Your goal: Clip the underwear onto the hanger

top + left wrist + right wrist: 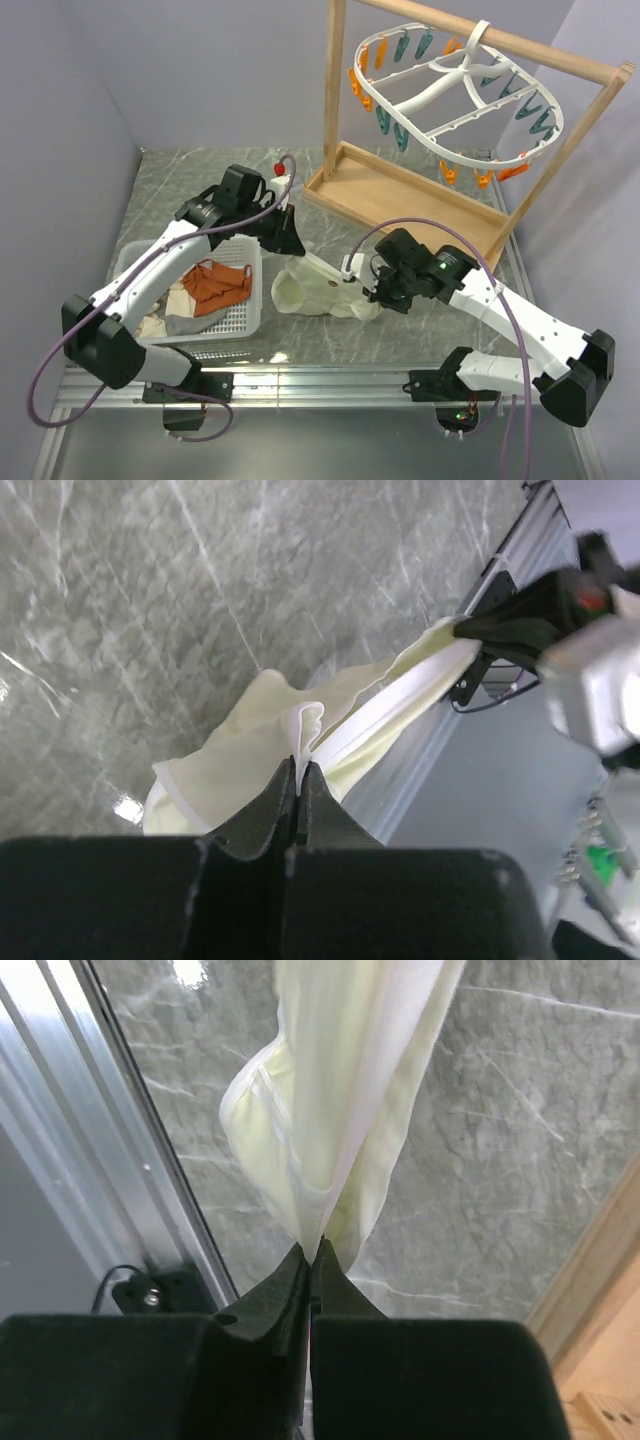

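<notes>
Underwear (315,290), pale cream, front centre of the bench (200,175), between the two arms. It is stretched into a band from one tool to the other. The loose bulk sags under the left end; resting on the bench or just off it, can't tell.

Left tool (295,245): jaws pinched tight on a folded bit of the white-edged hem, clear in the left wrist view (300,780). Right tool (362,275): jaws also clamped narrow on the opposite end, fabric bunched into the tips (312,1255). Both are holding the garment, with no gap showing.

Handling, my read: light, soft, floppy, no stiffness of its own, probably a bit stretchy. It will droop wherever it is not held. The thin pinch could slip if the arms pull apart hard. The best hold is the doubled hem or waistband, thicker than the single layer. Keep a stretch of edge taut between the tools so a clip can bite it.

Hanger (432,93): white oval rack, hooked on the top bar of the wooden stand (400,190), back right, well apart from the garment. Orange and teal clips (400,135) hang round its rim. Nothing is clipped yet, so the lift and carry are still to do.

Basket (130,255) sits left of the garment under the left arm, with an orange cloth (215,285) and pale cloths in it.
</notes>
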### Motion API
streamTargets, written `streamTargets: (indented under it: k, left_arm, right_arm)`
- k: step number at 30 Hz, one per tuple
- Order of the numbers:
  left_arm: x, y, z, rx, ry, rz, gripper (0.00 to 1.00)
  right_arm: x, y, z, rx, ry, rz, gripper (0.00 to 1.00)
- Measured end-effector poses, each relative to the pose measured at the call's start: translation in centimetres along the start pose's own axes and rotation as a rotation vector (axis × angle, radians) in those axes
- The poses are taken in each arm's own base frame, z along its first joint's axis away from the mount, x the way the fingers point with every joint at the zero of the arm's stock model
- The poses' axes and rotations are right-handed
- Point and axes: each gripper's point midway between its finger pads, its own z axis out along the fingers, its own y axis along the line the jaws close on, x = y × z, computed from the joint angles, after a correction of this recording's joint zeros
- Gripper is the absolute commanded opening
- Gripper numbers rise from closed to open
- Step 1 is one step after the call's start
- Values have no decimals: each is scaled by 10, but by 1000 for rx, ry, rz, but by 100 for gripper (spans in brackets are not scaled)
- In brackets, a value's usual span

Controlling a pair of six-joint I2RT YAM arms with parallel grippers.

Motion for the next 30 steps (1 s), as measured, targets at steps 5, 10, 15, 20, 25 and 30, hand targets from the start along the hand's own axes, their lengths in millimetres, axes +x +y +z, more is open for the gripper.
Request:
streamTargets:
  k: [5,10,15,20,25,30]
  left_arm:
    - [-9,30,37,-54,50,-116,2]
    - [-17,82,87,-145,88,-166,3]
    - [-32,126,99,-197,64,-186,3]
    - [-18,134,102,-218,71,-166,57]
    - [17,139,106,-277,123,-208,88]
    - [-1,160,82,-333,11,-229,80]
  right_arm:
    - [20,-10,15,42,60,-62,0]
    - [38,-45,53,-1,212,36,0]
    - [27,-105,66,15,184,200,0]
    - [18,-106,66,-2,154,201,1]
    - [29,-91,74,-31,211,220,15]
    - [40,-99,76,9,230,316,11]
